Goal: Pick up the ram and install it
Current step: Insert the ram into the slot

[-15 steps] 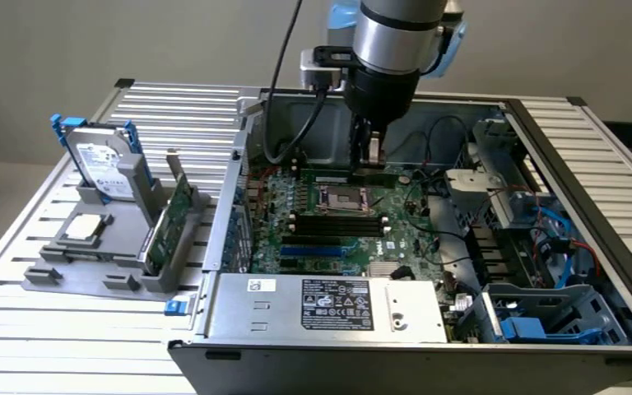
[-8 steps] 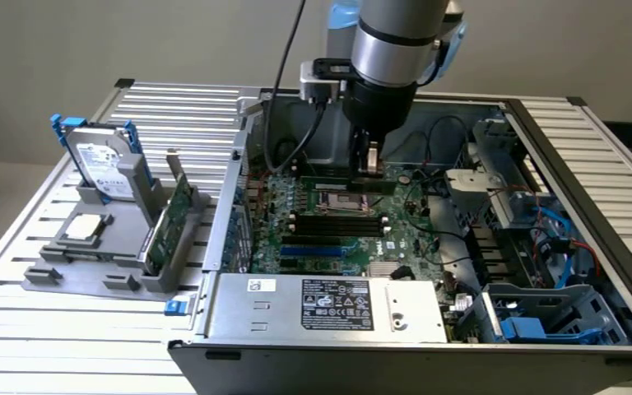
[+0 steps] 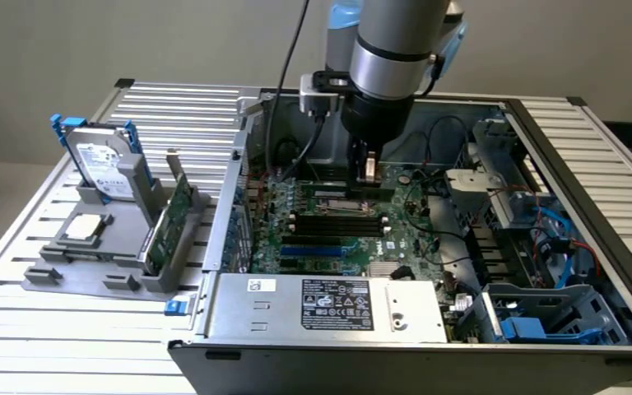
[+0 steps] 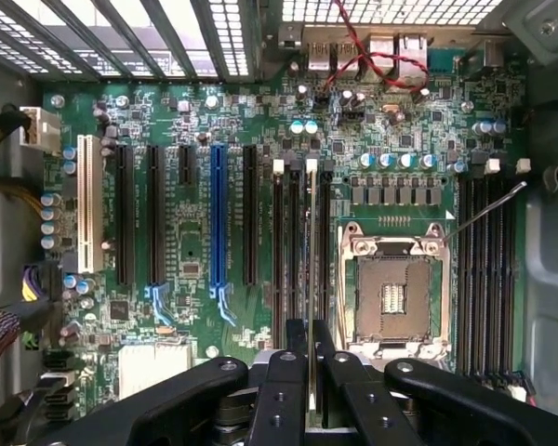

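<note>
Seating the ram (image 4: 312, 242) well would likely call for keeping it upright, lined up along one black memory slot (image 4: 294, 260), and pressed down evenly. The pincer (image 4: 312, 367) was pinched tight on the stick's upper edge, holding it edge-on directly below itself, over the slots beside the empty processor socket (image 4: 393, 295).

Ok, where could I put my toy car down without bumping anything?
The slatted table is bare between the gray holder and its near edge, and beyond the hard drive. Inside the computer case it's crowded: motherboard, cables, and the claw holding the ram.
</note>
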Action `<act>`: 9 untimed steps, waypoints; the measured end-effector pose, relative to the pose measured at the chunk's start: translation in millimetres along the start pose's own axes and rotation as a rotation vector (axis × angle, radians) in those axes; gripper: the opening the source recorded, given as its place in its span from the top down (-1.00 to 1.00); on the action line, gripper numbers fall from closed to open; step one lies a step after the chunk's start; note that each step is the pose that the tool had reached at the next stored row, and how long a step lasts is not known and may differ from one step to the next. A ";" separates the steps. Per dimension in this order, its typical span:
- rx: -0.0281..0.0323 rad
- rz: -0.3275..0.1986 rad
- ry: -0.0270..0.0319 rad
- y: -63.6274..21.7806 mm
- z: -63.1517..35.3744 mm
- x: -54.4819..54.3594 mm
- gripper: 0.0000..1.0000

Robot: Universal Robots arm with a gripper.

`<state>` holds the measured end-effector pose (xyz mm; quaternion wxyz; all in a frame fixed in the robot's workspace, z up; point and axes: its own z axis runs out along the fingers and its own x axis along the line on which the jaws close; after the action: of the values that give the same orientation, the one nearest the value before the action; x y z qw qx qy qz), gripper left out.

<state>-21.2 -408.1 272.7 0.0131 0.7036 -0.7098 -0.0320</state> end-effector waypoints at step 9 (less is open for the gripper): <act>0.0000 0.000 0.0000 -0.1 16.4 0.4 0.73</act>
<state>-22.1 -408.1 256.3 0.0131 0.7036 -0.7098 -0.0320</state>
